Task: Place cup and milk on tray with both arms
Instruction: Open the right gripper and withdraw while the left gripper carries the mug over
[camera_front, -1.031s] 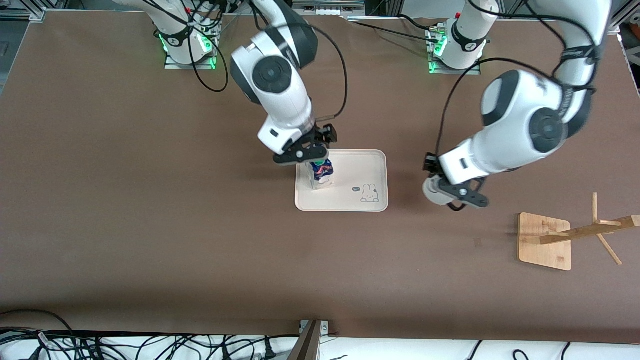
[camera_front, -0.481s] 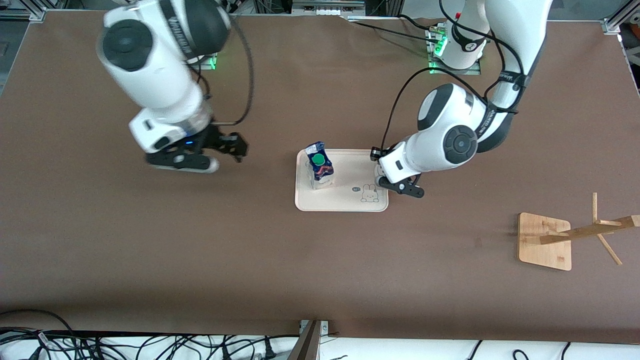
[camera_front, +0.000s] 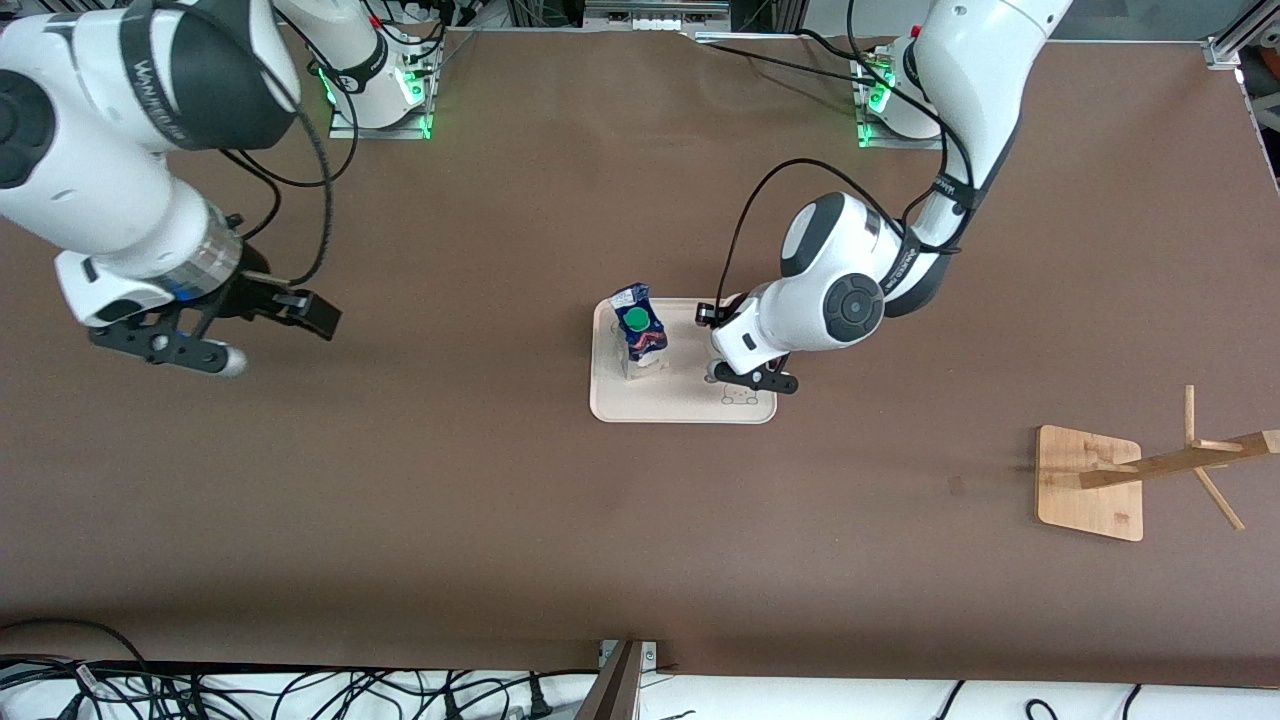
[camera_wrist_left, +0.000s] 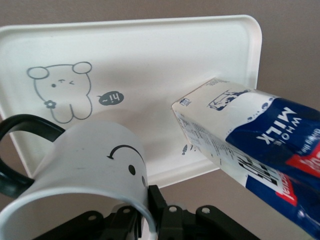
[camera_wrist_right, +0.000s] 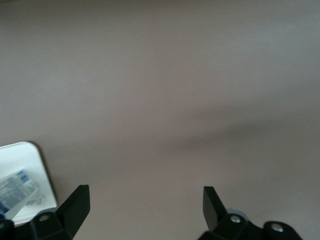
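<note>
The cream-white tray (camera_front: 690, 408) lies mid-table. The milk (camera_front: 640, 340) stands on the tray's end toward the right arm, and it also shows in the left wrist view (camera_wrist_left: 260, 135). My left gripper (camera_front: 748, 378) is over the tray's bunny end, shut on the cup's (camera_wrist_left: 95, 165) wall at the rim. The cup's smiley face and black handle (camera_wrist_left: 12, 150) show above the tray (camera_wrist_left: 150, 45). In the front view the wrist hides most of the cup. My right gripper (camera_front: 215, 345) is open and empty over bare table toward the right arm's end, fingers wide apart in the right wrist view (camera_wrist_right: 145, 200).
A wooden rack (camera_front: 1090, 482) with slanted pegs stands toward the left arm's end, nearer the front camera than the tray. Cables (camera_front: 250, 690) lie along the table's near edge. The right wrist view catches the tray's corner (camera_wrist_right: 25, 155).
My right gripper swung away toward its own end of the table. My left arm carried the cup from beside the tray to over its bunny end.
</note>
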